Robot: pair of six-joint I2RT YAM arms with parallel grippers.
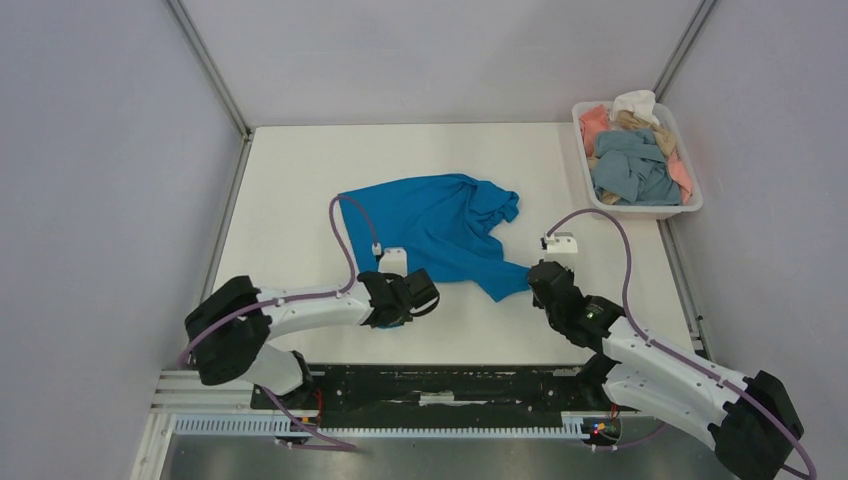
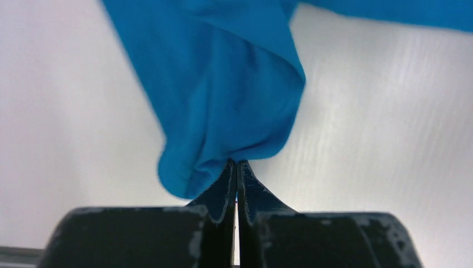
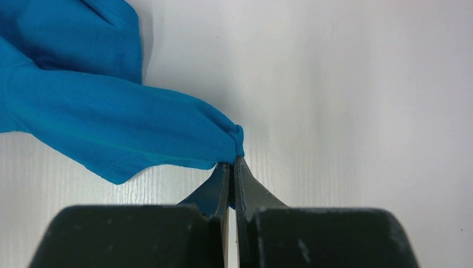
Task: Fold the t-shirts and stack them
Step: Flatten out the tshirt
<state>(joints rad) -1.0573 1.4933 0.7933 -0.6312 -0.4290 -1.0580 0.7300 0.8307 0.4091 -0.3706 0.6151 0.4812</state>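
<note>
Both claws were pressed tight on cloth: the left gripper (image 2: 236, 167) pinched one near fold of the bright blue soft cloth t-shirt (image 1: 440, 225), the right gripper (image 3: 233, 164) another. The shirt lay crumpled mid-way up the white table (image 1: 290, 200), its bulk beyond the 2 claws, near edge running left-right between them.

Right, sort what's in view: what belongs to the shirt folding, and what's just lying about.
Belongs: blue t-shirt, pinched by the left gripper and right gripper; crumpled t-shirts heaped at the far right.
Just there: white tray holding that heap; white table.
</note>
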